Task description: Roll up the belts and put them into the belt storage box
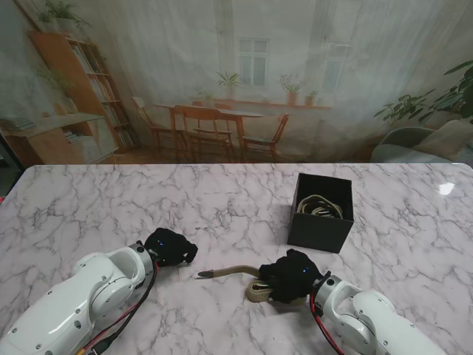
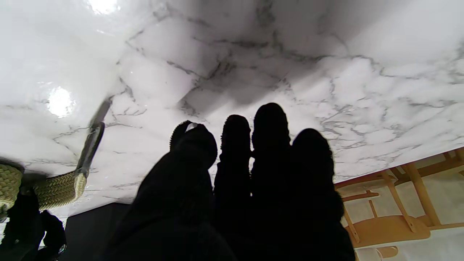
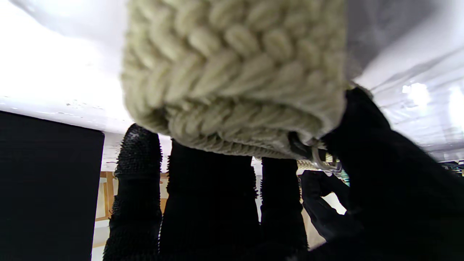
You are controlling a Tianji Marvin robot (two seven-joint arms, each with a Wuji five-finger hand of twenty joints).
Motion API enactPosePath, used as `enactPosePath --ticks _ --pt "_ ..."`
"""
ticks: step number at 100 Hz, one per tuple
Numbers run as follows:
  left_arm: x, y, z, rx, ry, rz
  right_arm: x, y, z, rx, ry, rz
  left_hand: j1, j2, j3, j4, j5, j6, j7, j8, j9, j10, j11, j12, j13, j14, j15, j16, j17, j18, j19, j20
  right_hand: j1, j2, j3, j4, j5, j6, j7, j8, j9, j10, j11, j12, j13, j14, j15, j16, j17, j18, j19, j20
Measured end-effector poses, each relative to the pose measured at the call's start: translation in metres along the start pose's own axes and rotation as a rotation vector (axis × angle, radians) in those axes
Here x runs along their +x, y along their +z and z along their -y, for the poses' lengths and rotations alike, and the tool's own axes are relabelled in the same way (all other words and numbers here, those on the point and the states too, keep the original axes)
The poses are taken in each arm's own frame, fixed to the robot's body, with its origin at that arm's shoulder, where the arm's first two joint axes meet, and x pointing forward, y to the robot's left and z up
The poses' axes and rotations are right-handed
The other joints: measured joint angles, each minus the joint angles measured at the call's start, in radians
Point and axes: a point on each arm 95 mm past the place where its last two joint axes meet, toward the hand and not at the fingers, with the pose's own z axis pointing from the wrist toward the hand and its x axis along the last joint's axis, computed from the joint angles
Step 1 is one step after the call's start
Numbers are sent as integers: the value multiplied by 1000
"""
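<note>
A: Right wrist view first: the right hand [image 3: 253, 203] has its black-gloved fingers [image 3: 137, 181] wrapped around a cream woven belt [image 3: 235, 72], the braided coil pressed tight against the palm and filling most of the picture.

B: And from the stand, that right hand [image 1: 293, 275] sits low on the marble desk [image 1: 111, 207], clenched on the belt [image 1: 255, 290], with the rolled part poking out at its near-left side.

A: The belt's loose tail [image 1: 229, 271] runs out to the robot's left across the desk, tapering to a darker tip.

B: Now the left hand [image 1: 170, 246]: it rests beside that tip, close but apart from it, holding nothing.

A: In the left wrist view its fingers [image 2: 270, 145] lie side by side, extended over bare marble, the thumb [image 2: 192, 145] alongside. Released, I would call it.

B: Outward again: the black belt storage box [image 1: 320, 214] stands farther from the robot than the right hand, just beyond it.

A: Open-topped, and a coiled belt [image 1: 319, 206] lies inside.
</note>
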Motion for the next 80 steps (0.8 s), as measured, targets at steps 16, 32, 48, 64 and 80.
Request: enactPosePath --ticks 16,32,48,64,80 --pt "0 -1 0 17 2 2 0 0 1 -5 -1 -1 0 2 0 0 0 21 -8 -30 0 10 0 -14 -1 0 0 -10 -7 0 0 0 0 0 -1 -1 5 0 0 0 0 -1 3 0 0 0 2 0 0 0 0 0" --pt "0 -2 1 28 -7 0 -1 1 1 -11 -1 -10 -30 36 -89 11 1 79 -197 -97 -81 18 68 -178 -43 12 -55 -35 -53 4 -26 0 0 -8 -2 -1 0 -7 -1 -13 2 -2 3 0 1 0 5 2 -1 0 0 0" --pt "3 1 3 35 -32 -20 -4 1 1 -18 -15 -35 -146 172 -194 11 -3 136 -381 -104 -198 65 70 -434 -135 52 -129 -72 -148 29 -80 8 -1 -8 -2 -1 -3 -15 -25 -30 2 -2 5 3 0 0 13 -3 -10 0 -7 0" --pt "12 8 8 41 -92 -60 -4 1 1 -17 -18 -38 -289 236 -234 11 -66 200 -539 -185 -259 88 21 -482 -172 72 -145 -86 -192 41 -90 23 -1 -8 -2 -1 -4 -16 -27 -32 2 -2 5 3 0 0 13 -8 -11 0 -7 0" --pt "24 17 12 21 -65 -112 -4 2 1 -18 -16 -34 -355 128 -225 11 -100 233 -592 -222 -259 88 21 -482 -172 72 -146 -97 -192 42 -91 24 -1 -8 -1 -1 -4 -16 -27 -40 2 -2 5 3 0 0 15 -8 -11 0 -7 0"
